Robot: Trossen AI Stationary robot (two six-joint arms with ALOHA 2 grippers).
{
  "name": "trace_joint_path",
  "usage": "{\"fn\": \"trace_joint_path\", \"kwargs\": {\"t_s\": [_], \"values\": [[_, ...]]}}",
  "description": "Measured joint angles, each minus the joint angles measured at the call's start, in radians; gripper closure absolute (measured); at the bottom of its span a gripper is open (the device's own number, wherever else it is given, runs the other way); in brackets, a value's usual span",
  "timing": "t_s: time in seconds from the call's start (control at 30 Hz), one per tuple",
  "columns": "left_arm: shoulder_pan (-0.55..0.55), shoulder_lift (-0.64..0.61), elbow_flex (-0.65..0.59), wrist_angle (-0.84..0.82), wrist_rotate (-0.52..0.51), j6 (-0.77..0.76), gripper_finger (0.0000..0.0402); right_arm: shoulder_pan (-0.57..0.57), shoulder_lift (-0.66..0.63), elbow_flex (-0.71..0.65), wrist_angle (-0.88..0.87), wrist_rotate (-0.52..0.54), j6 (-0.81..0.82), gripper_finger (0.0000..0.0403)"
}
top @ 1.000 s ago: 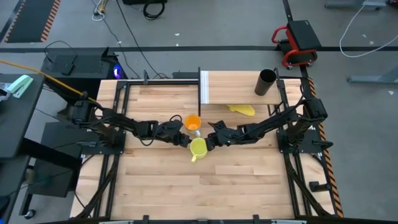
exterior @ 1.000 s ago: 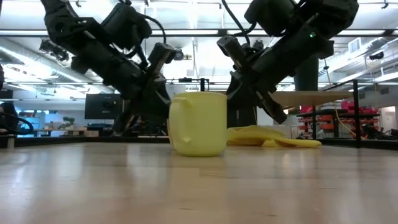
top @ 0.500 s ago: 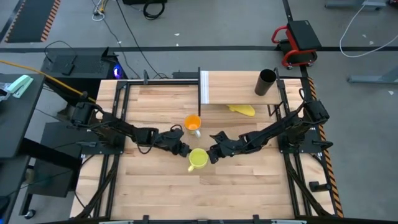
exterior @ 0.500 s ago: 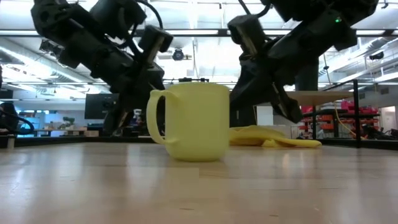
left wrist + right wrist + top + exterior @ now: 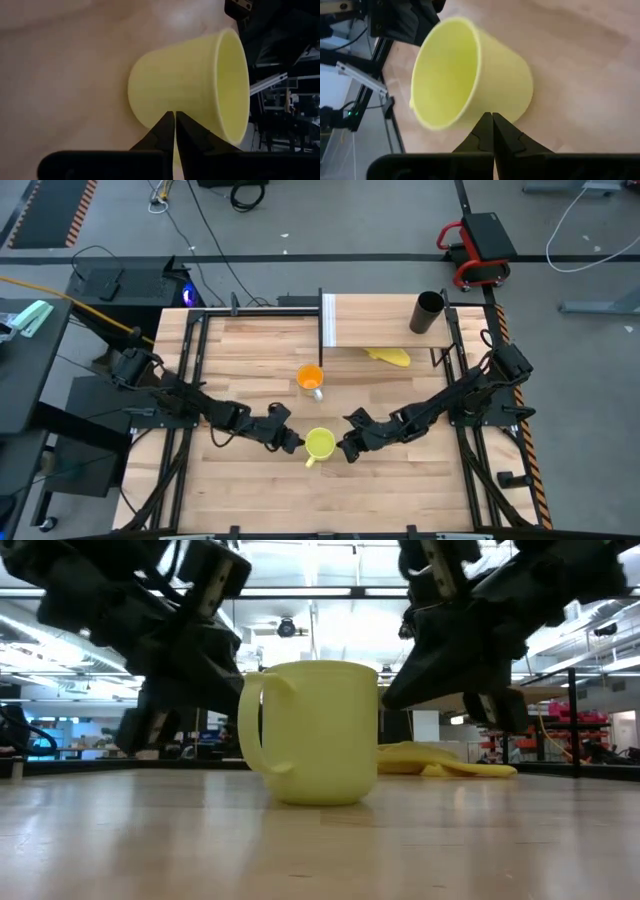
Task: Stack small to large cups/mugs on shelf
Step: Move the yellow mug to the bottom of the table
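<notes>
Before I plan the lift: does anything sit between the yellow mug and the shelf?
Yes. The orange cup stands on the table between the yellow mug and the shelf. The left gripper and right gripper, both shut, flank the mug with nothing between.

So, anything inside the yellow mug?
The yellow mug looks empty: only bare yellow wall shows in both wrist views. Its bottom is bare too, seen in the high view.

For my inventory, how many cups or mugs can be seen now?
3. The yellow mug stands on the table between both tools; the orange cup stands nearer the shelf; the black cup stands on the shelf's far right corner. None seems hidden.
</notes>
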Motion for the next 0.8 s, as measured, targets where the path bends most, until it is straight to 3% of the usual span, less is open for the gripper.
{"fn": "trace_joint_path", "kwargs": {"t_s": [0.17, 0.33, 0.6, 0.8], "values": [[-0.022, 0.0, 0.0, -0.003, -0.064, -0.004, 0.0393, 0.016, 0.0, 0.0, -0.008, 0.012, 0.0, 0.0403], [0.028, 0.0, 0.0, -0.007, -0.081, 0.016, 0.0391, -0.024, 0.0, 0.0, -0.051, 0.027, -0.009, 0.0403], [0.122, 0.0, 0.0, -0.006, -0.03, 0.079, 0.0384, -0.106, 0.0, 0.0, -0.025, 0.026, -0.083, 0.0402], [0.101, 0.0, 0.0, 0.003, -0.006, 0.083, 0.0395, -0.113, 0.005, 0.044, 0.004, 0.011, -0.133, 0.0402]]}}
